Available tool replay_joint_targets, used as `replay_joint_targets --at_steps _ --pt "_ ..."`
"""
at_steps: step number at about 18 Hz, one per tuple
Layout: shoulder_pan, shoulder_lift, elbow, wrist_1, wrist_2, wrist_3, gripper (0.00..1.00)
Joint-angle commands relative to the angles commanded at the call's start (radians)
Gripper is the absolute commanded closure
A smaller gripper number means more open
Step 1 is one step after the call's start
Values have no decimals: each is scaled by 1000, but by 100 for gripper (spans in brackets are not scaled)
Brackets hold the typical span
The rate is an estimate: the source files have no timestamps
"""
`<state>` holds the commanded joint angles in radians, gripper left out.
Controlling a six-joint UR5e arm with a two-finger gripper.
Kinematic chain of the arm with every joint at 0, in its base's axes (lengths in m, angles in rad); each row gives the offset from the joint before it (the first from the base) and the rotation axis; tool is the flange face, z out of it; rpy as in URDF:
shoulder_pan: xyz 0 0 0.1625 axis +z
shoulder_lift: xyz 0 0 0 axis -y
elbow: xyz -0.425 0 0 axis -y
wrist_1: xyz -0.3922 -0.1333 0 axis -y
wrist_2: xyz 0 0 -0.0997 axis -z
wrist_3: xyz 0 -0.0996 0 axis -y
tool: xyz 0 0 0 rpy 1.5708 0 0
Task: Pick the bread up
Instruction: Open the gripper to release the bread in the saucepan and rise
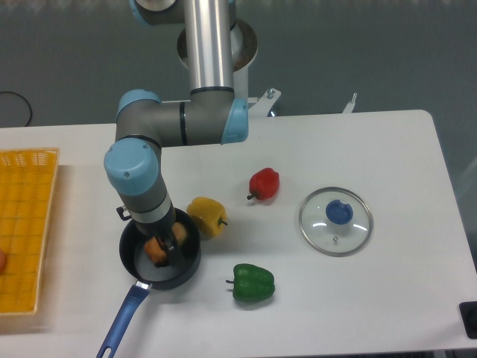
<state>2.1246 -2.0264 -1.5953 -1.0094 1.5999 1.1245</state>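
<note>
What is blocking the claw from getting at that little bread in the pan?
Nothing visible. The gripper is already above the black pan, over the bread, though the wrist hides its fingers.

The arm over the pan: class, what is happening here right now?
The single arm has its gripper above the black pan, over the orange-tan bread lying inside it. The wrist hides the fingers, so it cannot be told whether they have closed on the loaf; it does not look lifted yet. The yellow pepper sits against the pan's rim; the red pepper, green pepper and glass lid lie apart on the table.
</note>
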Motion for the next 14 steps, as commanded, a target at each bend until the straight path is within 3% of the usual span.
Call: replay_joint_targets --at_steps 4,9,14 --pt "6 -12 17 8 -2 3 0" --pt "101 26 43 9 -12 72 0" --pt "172 26 48 8 -5 185 0"
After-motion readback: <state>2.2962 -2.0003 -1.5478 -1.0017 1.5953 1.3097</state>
